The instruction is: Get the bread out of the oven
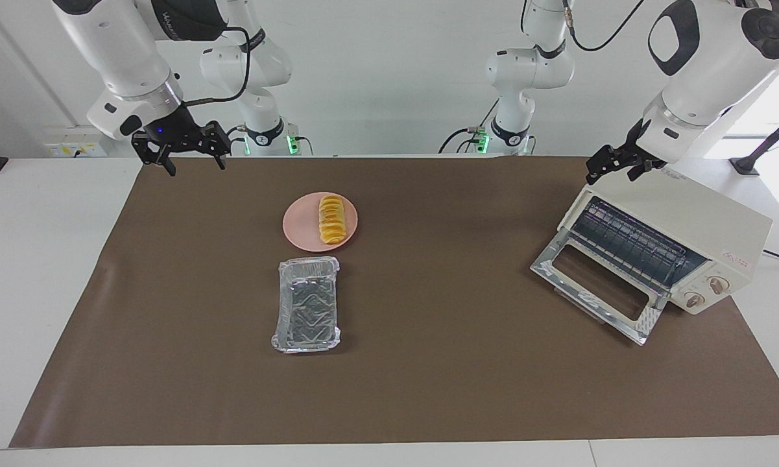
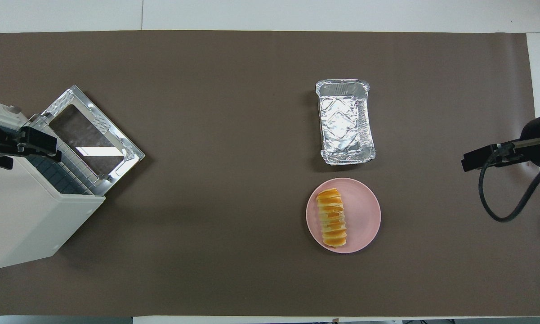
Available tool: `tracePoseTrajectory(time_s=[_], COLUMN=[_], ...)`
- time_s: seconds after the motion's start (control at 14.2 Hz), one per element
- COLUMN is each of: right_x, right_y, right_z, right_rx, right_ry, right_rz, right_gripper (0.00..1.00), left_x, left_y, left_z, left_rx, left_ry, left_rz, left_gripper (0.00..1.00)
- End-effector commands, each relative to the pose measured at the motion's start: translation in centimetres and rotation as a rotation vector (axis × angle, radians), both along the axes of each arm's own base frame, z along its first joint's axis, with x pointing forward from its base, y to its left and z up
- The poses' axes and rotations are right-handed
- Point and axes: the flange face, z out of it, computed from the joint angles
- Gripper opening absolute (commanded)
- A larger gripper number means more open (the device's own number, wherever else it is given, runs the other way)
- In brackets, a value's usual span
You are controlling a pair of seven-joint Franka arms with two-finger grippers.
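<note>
The bread (image 1: 331, 219) lies on a pink plate (image 1: 301, 230) in the middle of the brown mat; it also shows in the overhead view (image 2: 332, 218). The cream-white oven (image 1: 687, 217) stands at the left arm's end of the table with its glass door (image 1: 597, 285) dropped open; the wire rack (image 1: 629, 243) shows nothing on it. My left gripper (image 1: 613, 174) is open and empty, in the air over the oven's open front. My right gripper (image 1: 194, 165) is open and empty, raised over the mat's edge at the right arm's end.
A crinkled silver foil tray (image 1: 307, 303) sits empty on the mat just farther from the robots than the plate (image 2: 364, 216). The oven (image 2: 22, 216) stands at an angle, its open door (image 2: 92, 135) jutting out over the mat. Cables trail from the right gripper (image 2: 476, 158).
</note>
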Motion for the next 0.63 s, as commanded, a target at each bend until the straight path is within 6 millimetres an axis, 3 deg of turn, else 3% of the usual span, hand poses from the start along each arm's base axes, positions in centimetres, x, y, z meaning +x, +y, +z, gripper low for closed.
tracePoseTrajectory(time_s=[0.0,0.56], right_x=[0.30,0.23], right_y=[-0.81,-0.95], right_z=[-0.11,-0.15], right_rx=[-0.003,-0.001], right_ry=[-0.007,-0.001], right_rz=[0.003,0.001], right_gripper=[1.00,1.00], left_x=[-0.58,-0.62], left_y=[0.18,0.18], left_z=[0.35,0.43], left_rx=[0.004,0.004], left_ry=[-0.018,-0.019], left_rz=[-0.004,-0.004], left_gripper=[1.00,1.00])
